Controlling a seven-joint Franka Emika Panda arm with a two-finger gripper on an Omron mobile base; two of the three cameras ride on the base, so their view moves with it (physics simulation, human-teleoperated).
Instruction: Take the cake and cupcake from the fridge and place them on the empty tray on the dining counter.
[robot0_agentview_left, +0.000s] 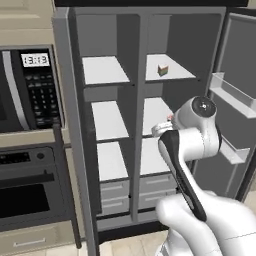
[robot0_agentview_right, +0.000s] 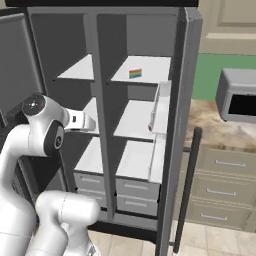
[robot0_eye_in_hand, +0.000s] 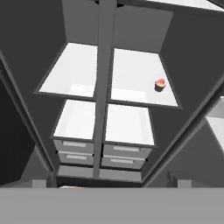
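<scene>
Cupcake (robot0_agentview_left: 170, 118) mostly hidden behind arm — fridge (robot0_agentview_left: 70, 100) top cropped.

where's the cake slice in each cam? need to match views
Left base view: cake on the top right shelf, upper middle of the picture.
Right base view: cake on the top right shelf, just right of the fridge's centre post.
Hand view: no cake visible.
Shared landmark: the centre post between the shelf columns.

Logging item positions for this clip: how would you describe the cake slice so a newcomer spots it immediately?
Start at the tall grey fridge standing open beside the black-fronted microwave. Inside, take the right-hand column and go to its top white shelf. The small wedge of cake sits alone there, its rainbow-coloured layers the only bright stripes on that shelf.
</scene>
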